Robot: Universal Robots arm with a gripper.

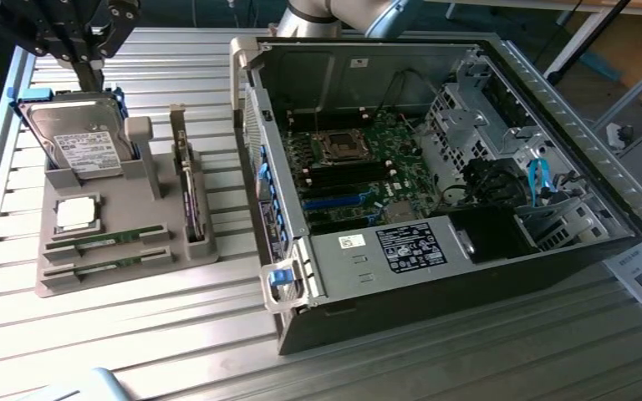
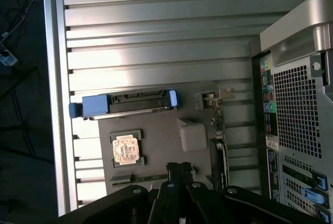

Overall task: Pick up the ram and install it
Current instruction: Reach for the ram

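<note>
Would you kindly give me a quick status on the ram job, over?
Pincer shut, empty, above the parts holder. Ram lying in its holder slot, untouched. Nothing over it.

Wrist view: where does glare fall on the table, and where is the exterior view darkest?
Wrist view: glare whitens the table slats beside the hard drive; the floor past the table edge is almost black. Exterior view: darkest inside the computer case, around the black shroud.
</note>
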